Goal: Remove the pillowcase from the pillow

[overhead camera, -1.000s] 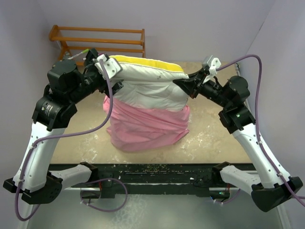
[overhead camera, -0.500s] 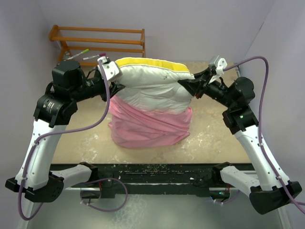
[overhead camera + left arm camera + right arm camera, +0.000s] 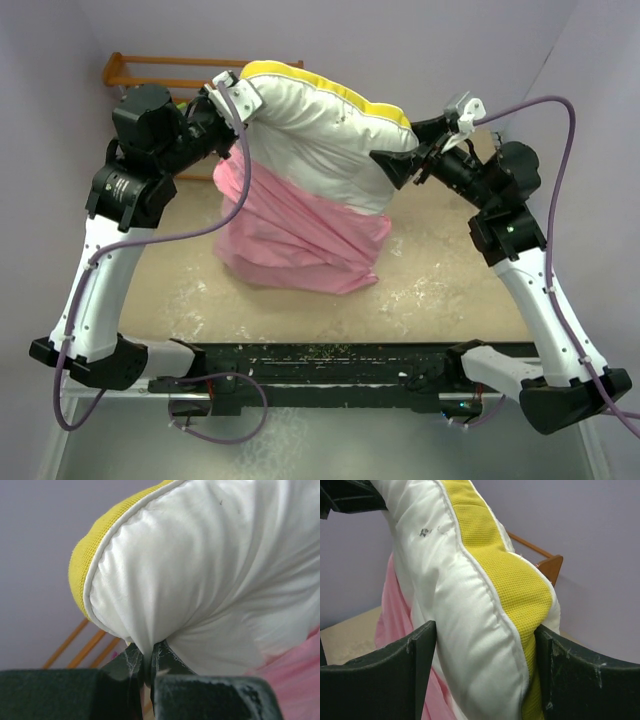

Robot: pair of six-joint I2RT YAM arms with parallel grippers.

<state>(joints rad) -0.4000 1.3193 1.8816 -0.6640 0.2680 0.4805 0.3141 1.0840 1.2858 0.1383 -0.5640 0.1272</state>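
Now the pillow [image 3: 320,130] hangs higher than it did a second ago, and it has tipped: my left arm has hoisted its end up toward the far left corner, while the right end has stayed lower. More white shows than before. The pillowcase [image 3: 300,235] has slid down and covers only the lower part, sagging in pink folds, with its bottom apparently resting on the table [image 3: 450,290].

I judge the case is roughly half off. The tilt seems to help it slip, but it is not yet free.

My left gripper [image 3: 228,105] has its fingers pressed together on a pinch of the pillow's white cloth at the upper left corner, just under the yellow band [image 3: 87,565]. My right gripper [image 3: 392,165] has its fingers spread wide, with the plump right end of the pillow lying between them and touching both, but it is not clamped there.

The table is tan and matte, flecked with pale scuffs. Plain lilac walls close in on three sides. A wooden rack [image 3: 135,70] stands against the back wall at far left, partly hidden behind the left arm. Purple cables loop from both arms.
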